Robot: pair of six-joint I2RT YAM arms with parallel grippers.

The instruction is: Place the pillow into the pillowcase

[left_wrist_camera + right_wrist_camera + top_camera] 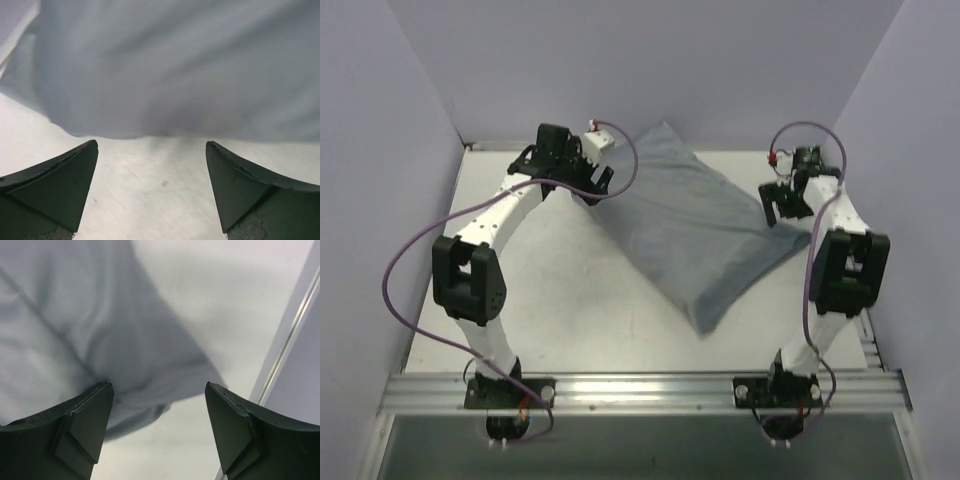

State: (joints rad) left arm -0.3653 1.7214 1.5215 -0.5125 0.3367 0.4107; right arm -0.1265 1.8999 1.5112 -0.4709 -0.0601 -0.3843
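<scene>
The grey pillowcase (695, 225) lies flat and wrinkled across the middle and back of the white table (570, 300). No pillow shows in any view. My left gripper (598, 188) is at the case's left edge. In the left wrist view the gripper (151, 143) stands open over bare table, with the grey cloth (175, 65) just beyond its fingertips. My right gripper (782, 205) is at the case's right corner. In the right wrist view that gripper (158, 385) is open too, with the cloth corner (75, 330) lying under and ahead of its left finger (85, 420), not pinched.
Lilac walls (390, 150) close in the table on the left, back and right. An aluminium rail (640, 390) runs along the near edge at the arm bases. The right wall's foot (285, 340) is close beside the right gripper. Purple cables loop off both arms.
</scene>
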